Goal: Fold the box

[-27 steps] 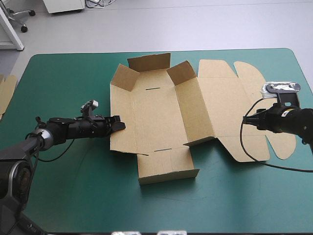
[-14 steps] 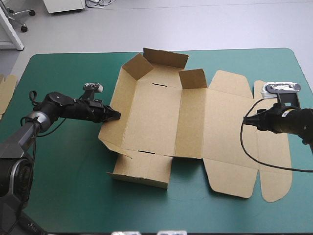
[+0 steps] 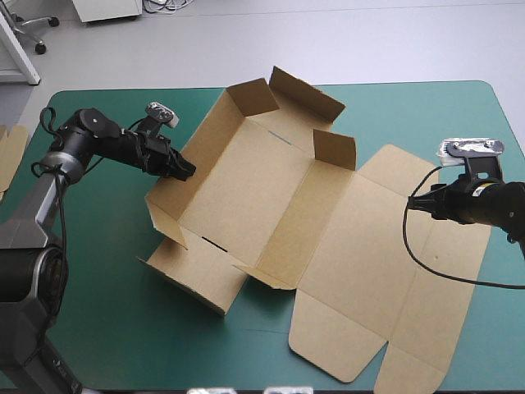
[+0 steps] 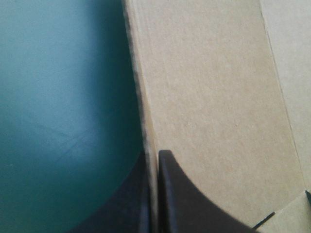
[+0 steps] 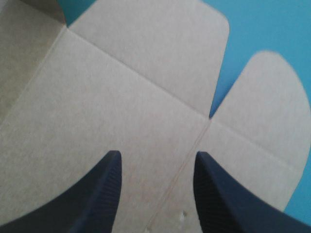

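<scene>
Box (image 3: 246, 197) lies skewed across the centre of the table (image 3: 98, 312), lid (image 3: 394, 271) flat toward the near right corner. Left gripper (image 3: 187, 169) pinches the box's left wall (image 3: 209, 123). Right gripper (image 3: 413, 204) hangs spread above the lid. Risk: a one-sided pull may swing the whole sheet or crease the wall.

Box (image 3: 246, 193) — brown cut board sheet, part-formed, lying askew to edges of teal-green desk (image 3: 98, 279), around its middle. Base flat, thin slots in it. Left long wall raised, its top edge pinched in left tool (image 3: 187, 168). Far end wall and corner flaps upright; near end wall standing low. Right long wall lying low. Lid panel with rounded tabs flat — spread toward desk's right and near edges.
</scene>
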